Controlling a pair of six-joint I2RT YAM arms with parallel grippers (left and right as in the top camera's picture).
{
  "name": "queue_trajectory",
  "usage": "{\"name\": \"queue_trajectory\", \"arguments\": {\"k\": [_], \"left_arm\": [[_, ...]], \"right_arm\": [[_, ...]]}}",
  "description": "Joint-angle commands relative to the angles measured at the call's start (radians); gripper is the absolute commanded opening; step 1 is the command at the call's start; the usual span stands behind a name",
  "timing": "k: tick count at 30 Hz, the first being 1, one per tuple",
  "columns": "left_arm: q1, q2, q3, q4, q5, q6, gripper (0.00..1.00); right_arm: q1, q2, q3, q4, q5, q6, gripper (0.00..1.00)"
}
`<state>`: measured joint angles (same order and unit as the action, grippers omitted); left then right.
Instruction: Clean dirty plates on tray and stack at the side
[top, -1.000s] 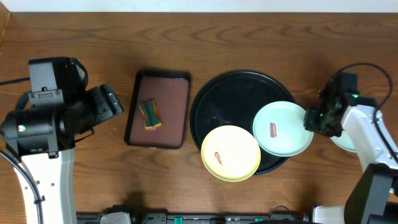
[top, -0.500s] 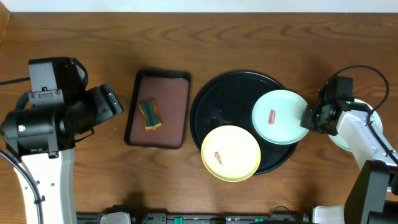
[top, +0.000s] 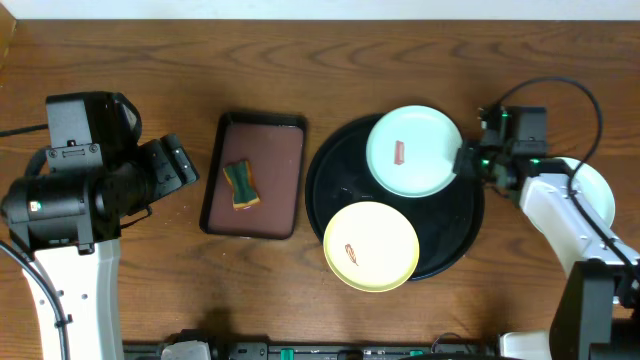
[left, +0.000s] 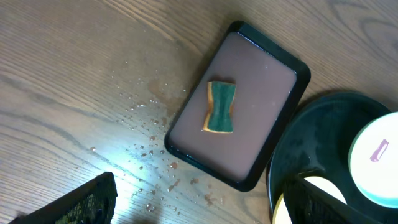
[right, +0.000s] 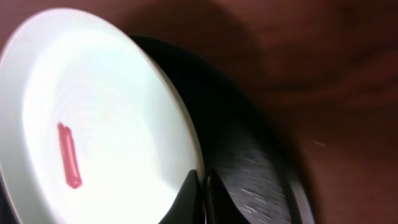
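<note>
Dark-brown wood-grain tabletop (top: 400, 60) fills the scene, bearing the large round glossy black tray (top: 335, 190); the right gripper (right: 200, 186) is pinched on the thin rim of the pale mint-green plate with a reddish smear (top: 413, 152), which sits over the tray's far side; the pale yellow plate (top: 371, 246) overhangs the tray's near rim; a third pale plate (top: 598, 190) lies on the wood, partly hidden beneath the right arm; the left gripper (left: 199, 186) hangs spread and empty near the small rectangular brown tray (left: 249, 93) holding a green-and-yellow sponge (left: 219, 107). Such a narrow edge hold could let the plate pivot or slip; swinging low might nudge the yellow plate off.
</note>
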<state>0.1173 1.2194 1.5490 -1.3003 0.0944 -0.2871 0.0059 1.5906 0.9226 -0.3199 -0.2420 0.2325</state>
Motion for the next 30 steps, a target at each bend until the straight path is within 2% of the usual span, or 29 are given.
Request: {"name": "queue_trajectory", "arguments": {"k": [1, 10, 11, 12, 14, 18, 26, 30], "left_arm": [[0.005, -0.004, 0.007, -0.001, -0.010, 0.006, 0.86], [0.005, -0.004, 0.007, -0.001, -0.010, 0.006, 0.86], [0.005, -0.004, 0.007, -0.001, -0.010, 0.006, 0.86], [0.005, -0.004, 0.007, -0.001, -0.010, 0.006, 0.86], [0.005, -0.004, 0.007, 0.000, -0.009, 0.005, 0.86], [0.005, -0.004, 0.007, 0.029, -0.009, 0.005, 0.87], [-0.005, 0.010, -0.008, 0.061, 0.044, -0.005, 0.86], [-0.069, 0.101, -0.069, 0.073, 0.044, -0.006, 0.75]], "right_arm": [[0.082, 0.042, 0.020, 0.039, 0.111, 0.083, 0.01], [0.145, 0.167, 0.020, 0.138, 0.182, 0.072, 0.01], [0.145, 0.169, 0.020, 0.137, 0.182, 0.061, 0.04], [0.145, 0.168, 0.020, 0.137, 0.181, 0.055, 0.11], [0.145, 0.155, 0.020, 0.137, 0.172, 0.027, 0.31], [0.143, 0.089, 0.021, 0.110, 0.171, -0.012, 0.42], [0.130, -0.134, 0.037, -0.011, 0.158, -0.047, 0.44], [0.130, -0.194, 0.082, -0.154, 0.128, -0.047, 0.43]]}}
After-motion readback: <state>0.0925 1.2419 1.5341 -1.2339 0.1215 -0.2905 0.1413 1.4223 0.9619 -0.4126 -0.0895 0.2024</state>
